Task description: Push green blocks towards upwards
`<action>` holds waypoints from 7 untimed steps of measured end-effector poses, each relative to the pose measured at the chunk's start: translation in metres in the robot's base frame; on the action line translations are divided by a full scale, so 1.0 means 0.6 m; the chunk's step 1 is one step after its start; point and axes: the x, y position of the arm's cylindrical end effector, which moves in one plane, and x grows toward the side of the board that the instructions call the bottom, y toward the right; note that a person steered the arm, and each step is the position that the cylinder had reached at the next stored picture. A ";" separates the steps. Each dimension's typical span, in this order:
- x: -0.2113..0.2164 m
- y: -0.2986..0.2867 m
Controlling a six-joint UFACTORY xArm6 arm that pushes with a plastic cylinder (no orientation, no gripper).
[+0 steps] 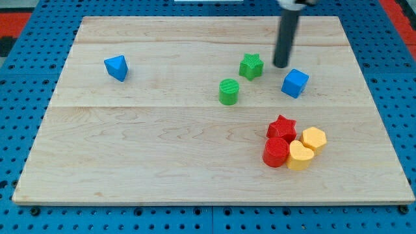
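Pale wood planks make up the tabletop [162, 149], a board with visible seams running across the frame, lying on a blue pegboard [19, 45] dotted with holes; a strip of red shows in the frame's upper right corner. The dark rod comes down from the top edge right of centre, and my tip [281, 65] rests on the board in the upper right part of the frame. There is no hand on this arm, so nothing is held; the tip touches no block that I can tell. It stands just to the right of the green star [251, 66], with a narrow gap between them, and just above and left of the blue cube [295, 83]. The green cylinder [229, 91] sits below and left of the star, near it but apart. A blue triangle [116, 67] lies alone in the upper left. In the lower right four blocks cluster tightly: a red star [282, 127], a red cylinder [276, 152] below it, a yellow heart [299, 156] and a yellow hexagon [314, 139], each touching its neighbours.
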 end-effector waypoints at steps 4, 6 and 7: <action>0.045 -0.116; 0.037 -0.253; 0.005 -0.310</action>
